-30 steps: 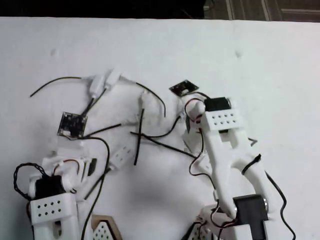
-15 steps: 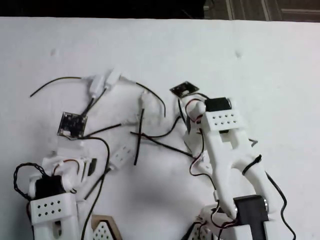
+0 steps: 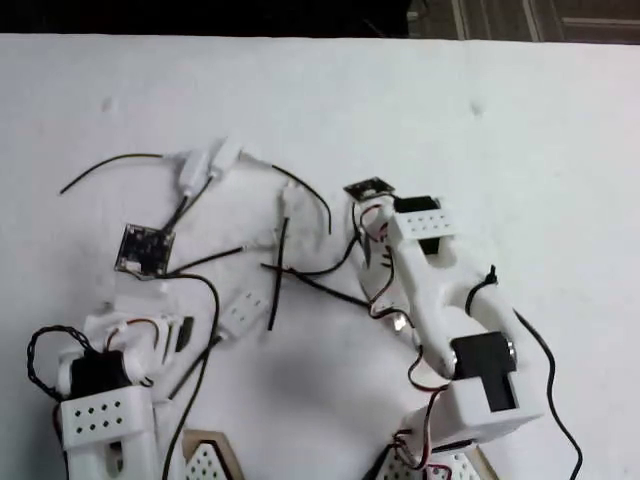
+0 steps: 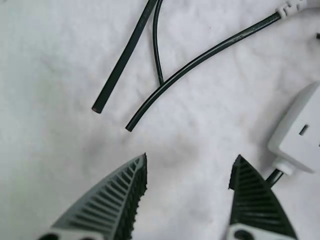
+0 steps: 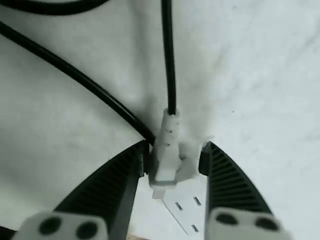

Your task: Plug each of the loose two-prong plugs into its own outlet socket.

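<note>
In the right wrist view my right gripper [image 5: 174,151] is shut on a white two-prong plug [image 5: 166,150], whose black cord [image 5: 169,60] runs away from me. Its prong end hangs just over a white outlet socket [image 5: 186,210] with slots showing. From above, the right arm [image 3: 425,270] stretches toward the table's middle, over crossing cords. My left gripper [image 4: 190,167] is open above bare cloth with nothing between its fingers. Another white outlet socket [image 4: 297,132] lies just beside one fingertip. From above, the left arm [image 3: 105,385] sits at the near left, near a white socket [image 3: 240,312].
Loose black cords [image 3: 300,270] cross the table's middle, and two cut cord ends [image 4: 112,117] lie ahead of the left gripper. Two white connector pieces [image 3: 205,165] lie together at the far left. The table is covered in white cloth [image 3: 520,120].
The right arm has swung left and stretched farther over the table, carrying its gripper toward the crossing cords. The left arm has kept still.
</note>
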Controlling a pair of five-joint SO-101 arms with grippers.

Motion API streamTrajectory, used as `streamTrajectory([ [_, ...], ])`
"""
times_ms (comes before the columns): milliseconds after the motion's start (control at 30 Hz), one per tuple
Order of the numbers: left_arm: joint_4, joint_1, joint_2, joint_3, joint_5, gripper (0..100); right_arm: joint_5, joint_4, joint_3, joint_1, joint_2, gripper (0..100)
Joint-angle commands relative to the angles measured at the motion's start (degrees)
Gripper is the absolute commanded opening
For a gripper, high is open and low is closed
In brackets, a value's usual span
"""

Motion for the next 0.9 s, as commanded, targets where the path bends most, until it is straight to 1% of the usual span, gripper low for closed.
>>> streamTrajectory([
  [0, -0.97, -0.57, -0.84, -0.18, 0.09, 27, -0.35, -0.48, -0.62, 0.22, -0.4, 16.2],
  [67, -0.97, -0.57, -0.84, -0.18, 0.09, 27, -0.35, -0.48, -0.79, 0.22, 0.04, 14.5],
  [233, -0.97, -0.57, -0.84, -0.18, 0.09, 27, -0.35, -0.04, -5.01, 0.22, 0.04, 1.7],
  [400, -0.97, -0.57, -0.84, -0.18, 0.09, 27, -0.35, 0.31, -5.8, -0.13, -0.57, 1.7],
  [567, -0.97, -0.57, -0.84, -0.09, 0.09, 27, -0.09, 10.15, -7.91, -2.07, -2.68, 1.7],
  [667, -0.97, -0.57, -0.84, -0.44, 0.44, 27, -0.26, 15.52, -9.41, -2.95, -8.75, 1.7],
  [767, -0.97, -0.57, -0.84, -1.76, 0.7, 27, -0.35, 18.51, -9.32, -3.74, -17.71, 1.7],
  [800, -0.79, -0.57, -0.84, -2.55, 1.41, 27, -0.35, 19.21, -9.14, -4.26, -20.97, 1.7],
  [867, -0.97, -0.57, -0.84, -4.13, 5.27, 27, -0.44, 20.7, -9.05, -5.32, -27.3, 1.7],
])
